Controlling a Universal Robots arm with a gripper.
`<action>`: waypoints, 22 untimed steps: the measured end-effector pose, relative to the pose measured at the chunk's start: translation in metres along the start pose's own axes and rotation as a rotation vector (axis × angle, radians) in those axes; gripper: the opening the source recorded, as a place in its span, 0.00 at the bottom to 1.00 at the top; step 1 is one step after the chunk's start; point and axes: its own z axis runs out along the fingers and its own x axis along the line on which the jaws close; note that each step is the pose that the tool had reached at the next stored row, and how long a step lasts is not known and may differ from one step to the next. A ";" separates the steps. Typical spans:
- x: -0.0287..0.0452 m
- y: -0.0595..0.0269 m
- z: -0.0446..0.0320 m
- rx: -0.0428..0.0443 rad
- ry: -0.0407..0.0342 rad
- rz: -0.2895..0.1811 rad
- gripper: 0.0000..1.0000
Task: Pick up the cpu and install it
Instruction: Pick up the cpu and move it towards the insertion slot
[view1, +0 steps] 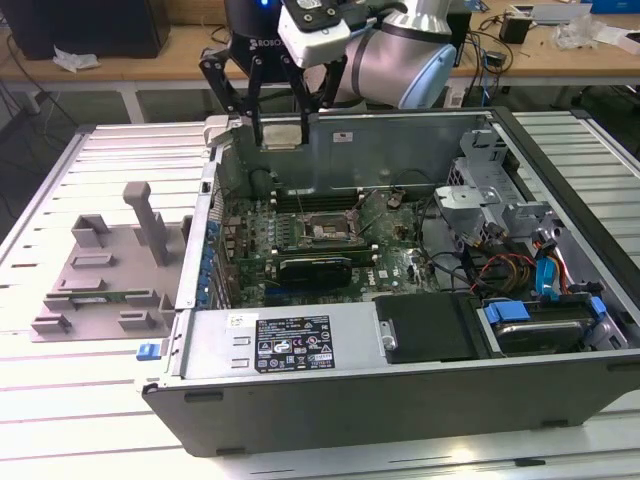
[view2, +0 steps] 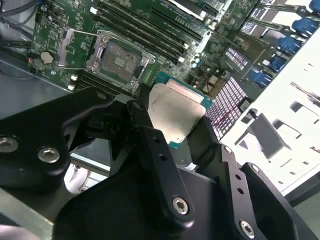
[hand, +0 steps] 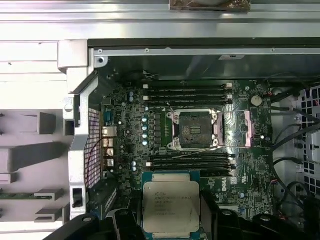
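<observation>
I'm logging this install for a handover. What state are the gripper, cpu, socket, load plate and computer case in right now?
gripper: shut on the cpu, held above the open case.
cpu: gripped by its edges, metal top showing in both wrist views, not yet in the socket.
socket: empty and uncovered.
load plate: swung open beside the socket.
computer case: lying on its side, side panel off.

Pretty clearly a robotics lab or electronics workshop: opened PC case (view1: 400, 330) on a slatted metal counter (view1: 60, 420), grey fixture blocks (view1: 110, 270) beside the case, a robot arm (view1: 400, 55) above it, and wooden benches (view1: 150, 68) with cables (view1: 487, 60) behind it.
</observation>
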 end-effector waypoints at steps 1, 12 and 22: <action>-0.0024 0.0005 0.0018 -0.0001 0.0010 0.000 0.55; -0.0189 0.0046 0.0211 -0.0014 0.0055 0.000 0.55; -0.0191 0.0147 0.0383 -0.0085 0.0059 -0.004 0.55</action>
